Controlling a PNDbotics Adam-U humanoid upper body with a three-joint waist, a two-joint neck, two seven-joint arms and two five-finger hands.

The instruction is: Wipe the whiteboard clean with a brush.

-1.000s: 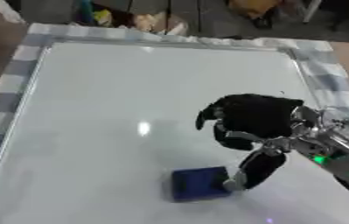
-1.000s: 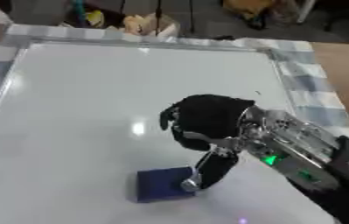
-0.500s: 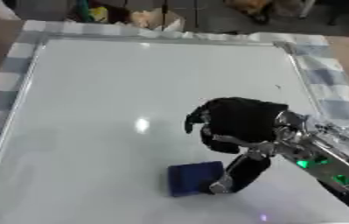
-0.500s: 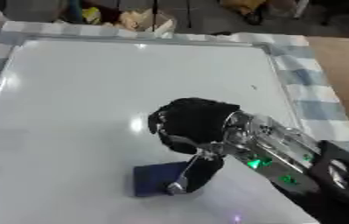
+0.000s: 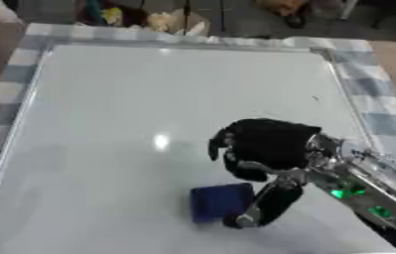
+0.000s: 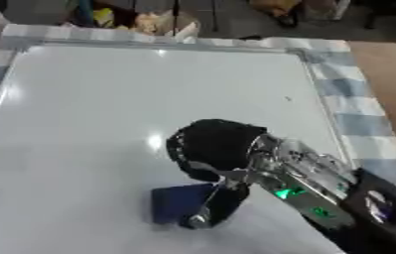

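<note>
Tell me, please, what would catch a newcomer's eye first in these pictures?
First the right hand, black and bulky, coming in from the lower right over the near part of the whiteboard, its thumb against a dark blue brush lying flat on the board. Then the board itself, wide and white with a glare spot, on a checked cloth.

Checked cloth point(image 5: 390, 116) on table; whiteboard point(image 5: 131, 114) on it w/ blue brush point(image 5: 219, 201).

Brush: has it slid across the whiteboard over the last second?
No: the brush sits in the same spot relative to the whiteboard far right corner, beside the right hand.
</note>
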